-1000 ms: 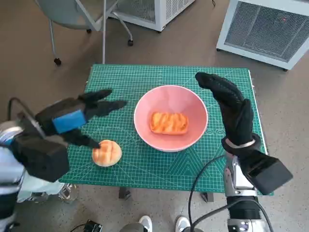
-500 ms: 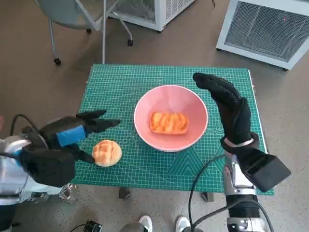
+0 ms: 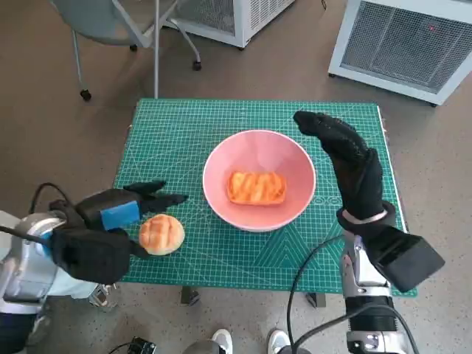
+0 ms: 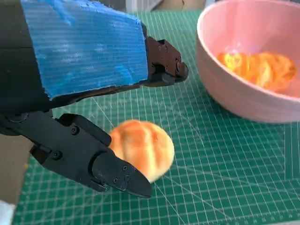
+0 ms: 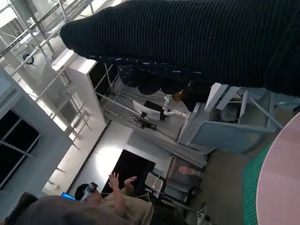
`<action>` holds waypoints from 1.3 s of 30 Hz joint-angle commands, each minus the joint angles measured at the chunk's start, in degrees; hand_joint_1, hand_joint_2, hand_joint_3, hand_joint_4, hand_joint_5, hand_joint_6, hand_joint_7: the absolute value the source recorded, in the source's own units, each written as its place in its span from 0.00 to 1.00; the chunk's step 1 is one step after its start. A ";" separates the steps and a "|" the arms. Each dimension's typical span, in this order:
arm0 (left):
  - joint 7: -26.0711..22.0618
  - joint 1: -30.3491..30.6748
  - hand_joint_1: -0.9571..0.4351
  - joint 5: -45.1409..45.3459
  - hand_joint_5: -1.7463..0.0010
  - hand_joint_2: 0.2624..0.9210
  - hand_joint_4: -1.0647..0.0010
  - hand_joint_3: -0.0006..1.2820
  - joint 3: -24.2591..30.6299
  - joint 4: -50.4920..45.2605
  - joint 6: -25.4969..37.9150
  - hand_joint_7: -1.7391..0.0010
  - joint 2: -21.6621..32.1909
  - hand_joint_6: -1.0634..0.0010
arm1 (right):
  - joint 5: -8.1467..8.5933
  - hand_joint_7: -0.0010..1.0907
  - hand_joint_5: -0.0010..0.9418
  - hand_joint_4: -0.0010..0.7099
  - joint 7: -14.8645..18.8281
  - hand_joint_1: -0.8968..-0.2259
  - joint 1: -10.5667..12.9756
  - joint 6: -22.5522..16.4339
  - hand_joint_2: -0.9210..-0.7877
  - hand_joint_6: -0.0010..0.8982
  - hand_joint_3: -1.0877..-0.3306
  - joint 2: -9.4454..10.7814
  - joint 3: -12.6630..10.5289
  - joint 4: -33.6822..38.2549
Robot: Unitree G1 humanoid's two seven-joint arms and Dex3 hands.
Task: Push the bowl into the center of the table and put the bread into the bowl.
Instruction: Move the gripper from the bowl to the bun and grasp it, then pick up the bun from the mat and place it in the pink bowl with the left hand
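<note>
So the pink bowl (image 3: 259, 179) sits pretty much in the middle of the green cutting mat (image 3: 184, 133) that covers the table, and there's already one flat, toasted-looking piece of bread (image 3: 257, 187) lying in the bottom of it. A second one, a round bun (image 3: 161, 234), is out on the mat, off to the robot's left of the bowl and close to the near edge.

The left hand (image 3: 122, 210) is low over the mat right at that bun, fingers apart, one above it and one below on the near side. From the wrist camera the lower finger looks like it's touching the bun (image 4: 142, 148), but it isn't gripping it.

The right hand (image 3: 346, 158) is raised beside the bowl's right rim, holding nothing, fingers pointing up and curled forward. It isn't touching the bowl.
</note>
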 commanded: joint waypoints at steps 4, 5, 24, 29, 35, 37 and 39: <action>1.90 -1.73 0.53 3.04 0.99 0.72 0.91 0.00 -3.89 7.86 -1.82 0.99 -2.95 0.79 | 0.97 0.37 0.00 0.17 1.05 0.27 0.42 0.90 0.00 0.00 0.45 -0.30 -0.20 0.51; 1.93 -2.00 0.54 3.24 0.99 0.73 0.90 0.00 -4.21 8.71 -1.89 0.99 -3.25 0.77 | 1.01 0.37 0.00 0.17 1.08 0.27 0.46 0.96 0.00 0.00 0.45 -0.33 -0.19 0.42; 11.52 -3.02 0.69 8.49 0.62 0.95 0.36 0.10 -7.86 17.52 -9.39 0.60 -5.97 0.41 | 1.68 0.37 0.00 0.17 1.68 0.27 1.16 1.78 0.00 0.00 0.45 -0.71 -0.20 -0.26; 13.39 -3.09 0.69 7.96 0.33 0.99 0.41 0.11 -7.12 17.43 -12.34 0.34 -5.22 0.49 | 1.63 0.37 0.00 0.17 1.69 0.27 1.07 1.78 0.00 0.00 0.45 -0.77 -0.26 -0.15; 14.37 -3.94 0.69 6.73 0.29 1.00 0.40 0.10 -5.06 16.40 -14.07 0.31 -4.35 0.47 | 1.56 0.37 0.00 0.17 1.61 0.27 0.95 1.84 0.00 0.00 0.45 -0.81 -0.33 -0.05; 14.31 -4.42 0.69 5.99 0.30 1.00 0.40 0.09 -4.17 15.99 -14.31 0.31 -4.10 0.47 | 1.52 0.37 0.00 0.17 1.56 0.27 0.92 1.85 0.00 0.00 0.45 -0.80 -0.35 -0.03; 14.24 -4.98 0.69 5.20 0.30 1.00 0.38 0.08 -3.26 15.61 -14.57 0.31 -3.88 0.46 | 1.41 0.37 0.00 0.17 1.45 0.27 0.84 1.84 0.00 0.00 0.45 -0.81 -0.40 0.08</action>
